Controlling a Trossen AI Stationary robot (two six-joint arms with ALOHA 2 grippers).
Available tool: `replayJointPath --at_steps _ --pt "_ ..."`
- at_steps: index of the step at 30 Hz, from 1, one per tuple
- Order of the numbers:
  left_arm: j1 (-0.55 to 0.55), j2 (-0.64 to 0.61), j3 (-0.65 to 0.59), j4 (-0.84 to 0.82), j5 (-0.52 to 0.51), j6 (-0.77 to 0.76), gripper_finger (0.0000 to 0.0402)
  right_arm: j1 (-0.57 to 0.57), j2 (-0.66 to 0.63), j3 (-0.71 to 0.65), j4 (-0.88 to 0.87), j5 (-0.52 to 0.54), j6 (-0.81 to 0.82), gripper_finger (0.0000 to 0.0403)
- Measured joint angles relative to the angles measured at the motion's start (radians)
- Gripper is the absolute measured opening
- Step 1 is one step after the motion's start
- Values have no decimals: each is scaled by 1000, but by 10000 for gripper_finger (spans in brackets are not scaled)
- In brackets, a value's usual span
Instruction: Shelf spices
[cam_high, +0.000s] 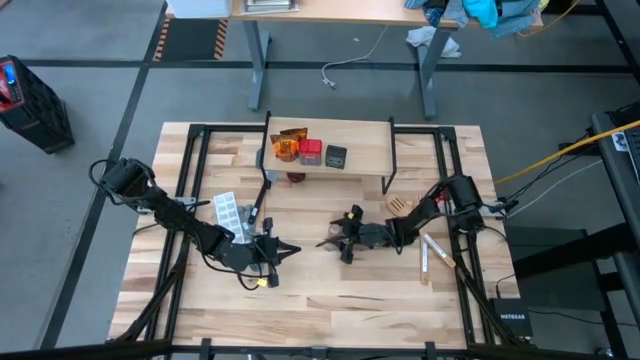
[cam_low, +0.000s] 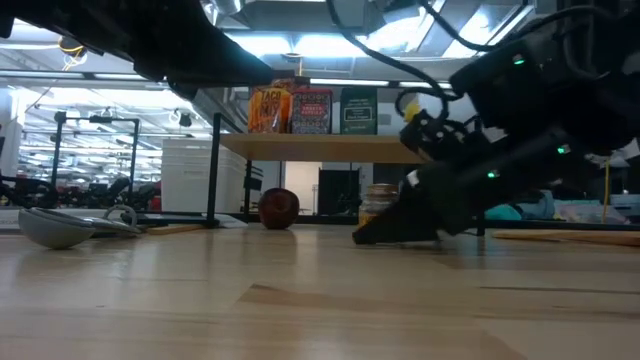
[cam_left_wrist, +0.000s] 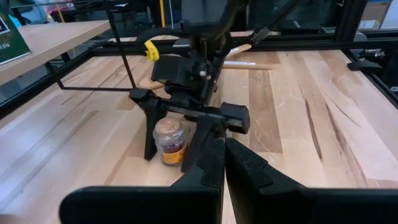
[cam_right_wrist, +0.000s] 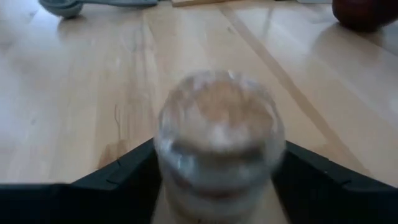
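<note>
jar (cam_left_wrist: 169, 139): upright on table, in front of the shelf (cam_high: 360, 158), between right pincer's fingers
right pincer (cam_high: 346, 236): open, straddling jar, nearest arm
left pincer (cam_high: 287, 250): closed, empty, held up to the left of jar

Right arm low, left arm raised, tools facing each other

The right tool (cam_high: 335, 241) is low with its fingers spread on both sides of the jar (cam_left_wrist: 168, 139). The left tool (cam_high: 288, 250) has its fingers pressed together, pointing toward the right one.

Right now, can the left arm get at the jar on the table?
Probably not: the right tool already straddles the jar, its fingers on both sides. The left tool, shut, is held up to the left of it.
</note>
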Motion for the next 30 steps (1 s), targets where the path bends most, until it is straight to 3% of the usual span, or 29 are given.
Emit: replayJointPath --at_steps 4,8,16,30 --pt "0 0 0 -15 0 -5 5 -22 18 24 5 -67 -2 280" --pt "0 0 0 -23 0 -17 5 -19 18 24 4 -66 1 274" --pt "0 0 0 -23 0 -17 5 -20 18 24 2 -64 3 182" --pt "0 0 0 -32 0 -21 5 -18 -91 21 -9 -34 68 182"
